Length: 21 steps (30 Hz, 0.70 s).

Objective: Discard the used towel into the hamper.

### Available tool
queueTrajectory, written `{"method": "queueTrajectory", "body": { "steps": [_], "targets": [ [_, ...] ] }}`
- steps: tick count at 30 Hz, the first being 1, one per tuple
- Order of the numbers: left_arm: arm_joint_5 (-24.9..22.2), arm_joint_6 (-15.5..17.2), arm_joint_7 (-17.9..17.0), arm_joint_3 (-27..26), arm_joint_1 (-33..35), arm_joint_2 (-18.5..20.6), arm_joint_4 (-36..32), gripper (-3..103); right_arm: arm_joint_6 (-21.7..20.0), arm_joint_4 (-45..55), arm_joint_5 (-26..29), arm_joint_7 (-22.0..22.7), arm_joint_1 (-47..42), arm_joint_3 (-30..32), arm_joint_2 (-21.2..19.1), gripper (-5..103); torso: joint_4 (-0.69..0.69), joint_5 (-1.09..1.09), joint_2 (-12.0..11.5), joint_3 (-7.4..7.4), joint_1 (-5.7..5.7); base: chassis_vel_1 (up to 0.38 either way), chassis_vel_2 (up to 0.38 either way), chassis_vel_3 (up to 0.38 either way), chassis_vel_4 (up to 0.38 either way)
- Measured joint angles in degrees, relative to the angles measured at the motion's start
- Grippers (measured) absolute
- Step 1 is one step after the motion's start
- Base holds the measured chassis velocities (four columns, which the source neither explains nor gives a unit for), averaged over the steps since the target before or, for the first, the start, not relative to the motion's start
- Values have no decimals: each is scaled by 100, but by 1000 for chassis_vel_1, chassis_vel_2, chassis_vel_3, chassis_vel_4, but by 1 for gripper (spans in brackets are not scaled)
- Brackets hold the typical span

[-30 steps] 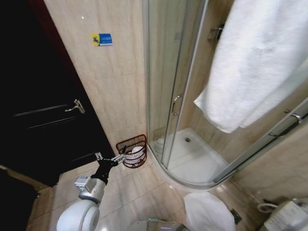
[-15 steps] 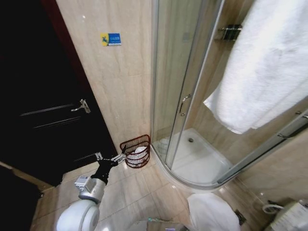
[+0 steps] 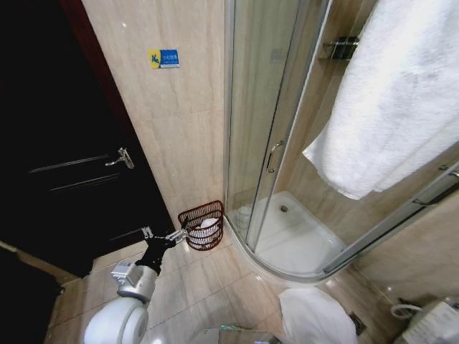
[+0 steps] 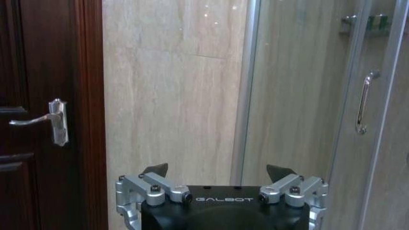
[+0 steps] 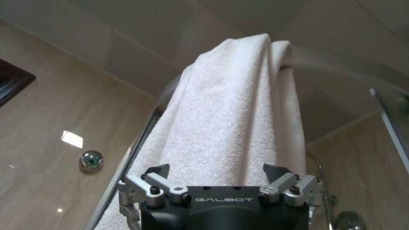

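Towel (image 3: pixel 391 100): large, white, folded over a rail high on the robot's right; long axis ran down from the rail, lower corner hanging free beside the glass shower enclosure (image 3: pixel 269 136).
Hamper (image 3: pixel 203 224): stood on the floor tiles at the foot of the wall, between the dark door (image 3: pixel 64 158) and the enclosure; something white lay inside it.
Key relation: towel high and to the right, hamper low and to the left, well apart from each other.
Nearer arm: the right, judged from its wrist view.
Right gripper (image 5: pixel 217 171): fingers spread, nothing held; pointed up at the towel (image 5: pixel 230 115), which hung just ahead of the tips, not touching.
Left gripper (image 3: pixel 167 236): fingers apart, empty; held level at about door-handle height, well above the hamper and short of it.
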Motion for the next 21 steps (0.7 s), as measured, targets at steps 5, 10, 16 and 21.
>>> {"method": "queueTrajectory", "body": {
  "steps": [5,10,16,21],
  "targets": [
    [0,0,0,0,0,0,0,100,147,-2,169,127,1,-34,-79,100,0,0,0,0,0,47,59,-73,-80],
    [0,0,-1,-1,0,1,0,100,253,-155,299,177,19,-53,-288,100,2,-10,0,-1,-1,106,110,-92,-98],
    [0,0,-2,-1,0,0,0,100,356,-568,370,239,7,-28,-790,100,2,1,0,0,1,42,37,-28,-26],
    [0,0,-1,0,0,0,0,100,425,-1122,840,698,-340,248,-1765,101,-3,1,0,0,0,-34,-12,19,12]
  ]
}}
